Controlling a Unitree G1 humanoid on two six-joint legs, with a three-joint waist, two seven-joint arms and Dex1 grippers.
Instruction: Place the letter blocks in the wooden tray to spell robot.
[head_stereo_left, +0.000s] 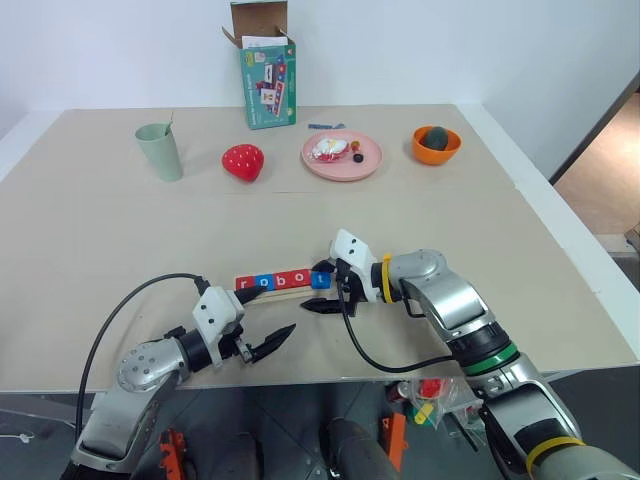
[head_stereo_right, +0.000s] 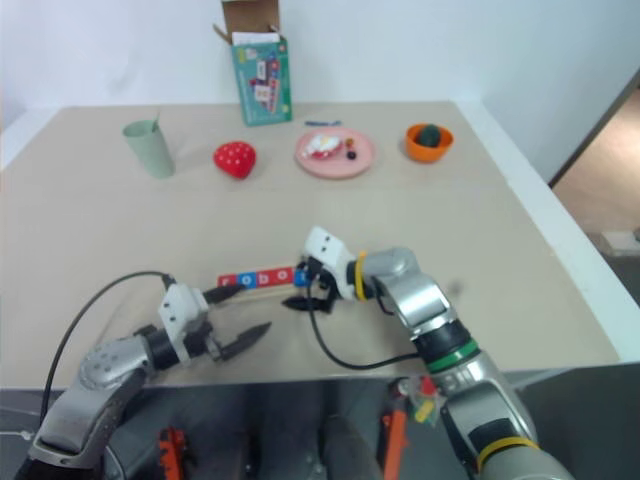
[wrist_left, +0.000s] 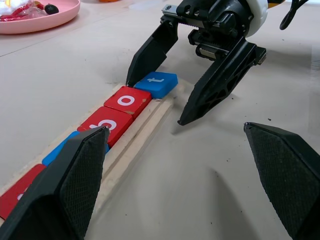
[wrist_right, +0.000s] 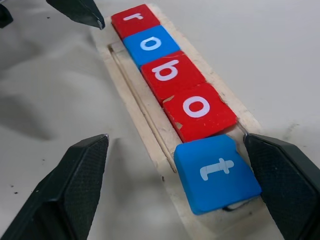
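Note:
The wooden tray (wrist_right: 141, 125) lies near the table's front edge. Five letter blocks sit in a row on it, reading r (wrist_right: 135, 19), o (wrist_right: 151, 44), b (wrist_right: 171, 74), o (wrist_right: 198, 109), t (wrist_right: 216, 172). The r, b and second o are red; the first o and the t are blue. The t block rests slightly askew at the tray's right end. My right gripper (head_stereo_left: 318, 287) is open, one finger on each side of the t block, the far one against it. My left gripper (head_stereo_left: 272, 315) is open and empty, in front of the tray's left half.
At the back of the table stand a green cup (head_stereo_left: 160, 150), a red strawberry toy (head_stereo_left: 243, 161), a pink plate (head_stereo_left: 371, 160) with small items, an orange bowl (head_stereo_left: 420, 153) and an open teal box (head_stereo_left: 267, 82). A black cable trails from each wrist.

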